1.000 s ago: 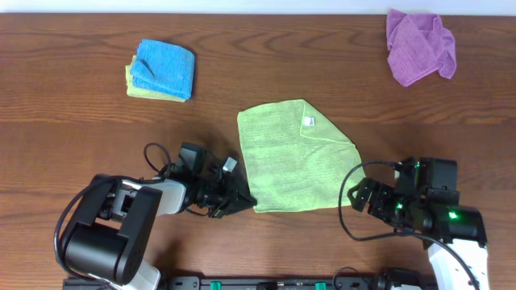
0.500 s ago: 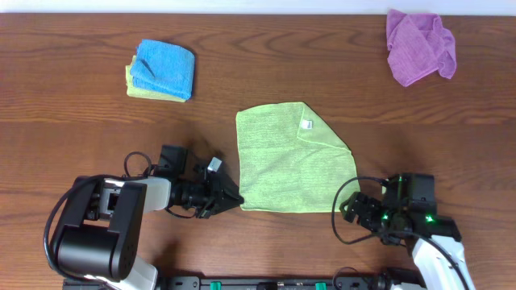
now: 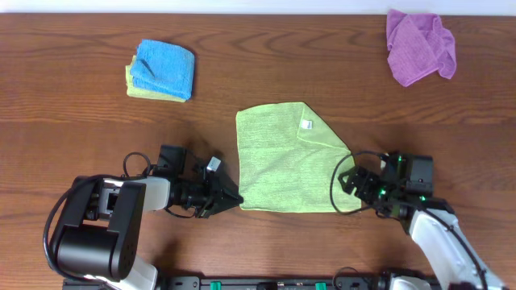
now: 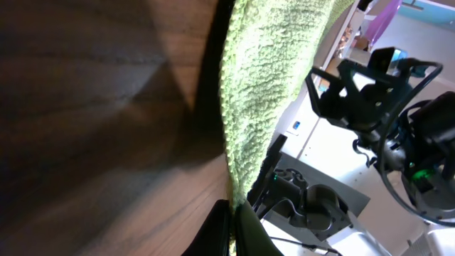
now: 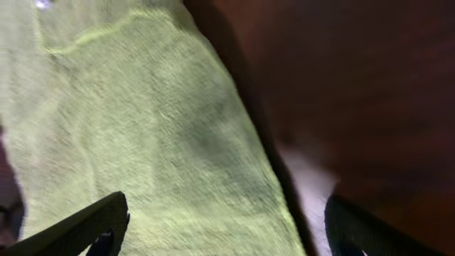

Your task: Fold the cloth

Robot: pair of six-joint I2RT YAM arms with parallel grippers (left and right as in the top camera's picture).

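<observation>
**benchrat:** So what's the setup here? The big brown tabletop (image 3: 81, 129) has the cloth (image 3: 282, 161) lying flat near the middle, a bit toward the front edge. Why are both arms crowding its near side?

**yam_fan:** My guess is they're going for the two near corners, so that edge can go up and over in one fold. The left tool (image 3: 230, 199) is pressed together right on the near-left corner. In the wrist view the green edge runs straight into its tips. The right tool (image 5: 226, 208) is spread wide, straddling the near-right edge, and isn't gripping anything.

**benchrat:** Is there room to swing?

**yam_fan:** Plenty, I reckon. There's bare wood beyond the far edge, and the purple cloth (image 3: 419, 47) and the blue stack (image 3: 164, 68) are well apart in the back corners. The little white tag (image 3: 307, 123) sits by the far edge.
</observation>
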